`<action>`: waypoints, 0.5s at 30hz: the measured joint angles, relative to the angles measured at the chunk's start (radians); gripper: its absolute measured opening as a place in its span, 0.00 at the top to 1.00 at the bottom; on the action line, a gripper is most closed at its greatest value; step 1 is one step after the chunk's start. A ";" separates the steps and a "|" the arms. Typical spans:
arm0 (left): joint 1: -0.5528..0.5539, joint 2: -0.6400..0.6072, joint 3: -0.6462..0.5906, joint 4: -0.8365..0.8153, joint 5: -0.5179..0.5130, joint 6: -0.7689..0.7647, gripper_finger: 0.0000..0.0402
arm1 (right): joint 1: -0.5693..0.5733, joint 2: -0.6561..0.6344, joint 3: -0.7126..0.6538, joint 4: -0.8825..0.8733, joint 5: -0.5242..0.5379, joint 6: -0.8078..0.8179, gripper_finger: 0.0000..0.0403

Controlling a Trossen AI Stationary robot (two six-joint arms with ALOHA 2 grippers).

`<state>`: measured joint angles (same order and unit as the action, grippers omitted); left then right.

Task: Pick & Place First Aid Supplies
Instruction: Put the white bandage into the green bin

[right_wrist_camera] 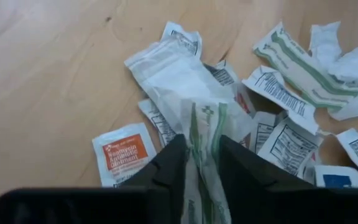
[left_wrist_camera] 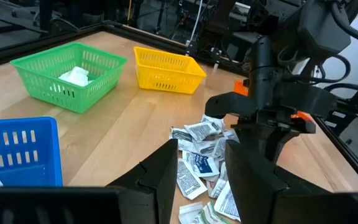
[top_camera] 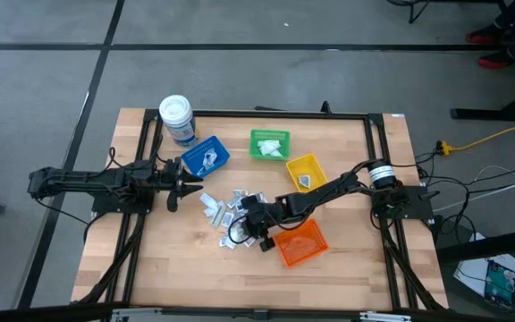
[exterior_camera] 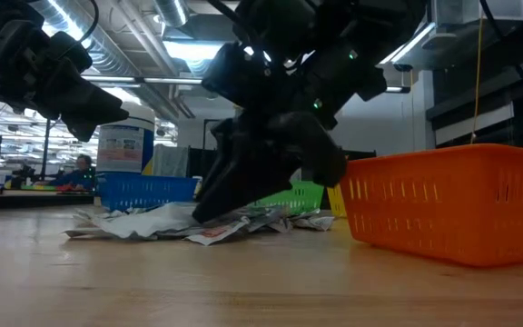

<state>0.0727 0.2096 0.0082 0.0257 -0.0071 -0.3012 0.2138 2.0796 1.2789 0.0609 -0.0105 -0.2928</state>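
Left gripper (top_camera: 189,187) is held open, idle, left of centre by the blue bin (top_camera: 207,156), where some packets are already sorted. At centre, most first aid supplies (top_camera: 224,211) remain heaped on the table. Right gripper (right_wrist_camera: 202,163) is seen pinching a green-striped packet (right_wrist_camera: 202,130) from the heap.

Showed 2 matte black, jointed arms: left arm (top_camera: 88,182) and right arm (top_camera: 329,192). Wore a silver-white ring (top_camera: 380,172) above the table (top_camera: 195,277)'s right side, with black cables (top_camera: 427,183) trailing past that edge. Ended in dark, wedge-shaped fingers (left_wrist_camera: 160,180). Carried 1 small green light (exterior_camera: 317,104).
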 joint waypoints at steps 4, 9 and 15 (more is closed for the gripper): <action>0.000 0.000 0.000 0.000 0.000 0.000 0.68 | 0.000 0.000 0.000 -0.001 0.000 0.005 0.86; 0.000 0.000 0.000 0.000 0.000 0.000 0.68 | 0.000 -0.006 0.000 -0.007 0.000 0.005 0.94; 0.000 0.000 0.000 0.000 0.000 0.000 0.68 | -0.007 -0.054 0.000 -0.020 -0.046 0.015 0.99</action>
<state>0.0727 0.2096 0.0084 0.0255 -0.0071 -0.3012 0.2065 2.0257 1.2789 0.0410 -0.0568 -0.2779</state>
